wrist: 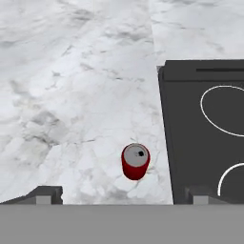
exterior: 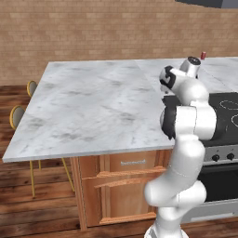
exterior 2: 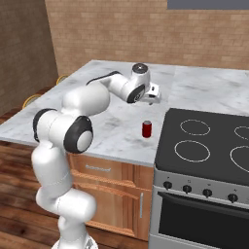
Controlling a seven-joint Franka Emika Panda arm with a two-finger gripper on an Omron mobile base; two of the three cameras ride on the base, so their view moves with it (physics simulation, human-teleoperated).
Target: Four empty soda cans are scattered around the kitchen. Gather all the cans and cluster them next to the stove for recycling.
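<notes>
My jaws stand wide apart, empty, above a red can standing upright on the marble tabletop, just beside the stove. I judge it placed; lift straight up without nudging it.

White arm blocks part of the stove; a red can sits on the marble bench behind it.

Kitchen tally, kind by kind

Two red soda cans: one at 9 o'clock of the single stove, one near the far edge of the one table. The stove shows four burner rings and four knobs. Two yellow stools stand beside the table.
</notes>
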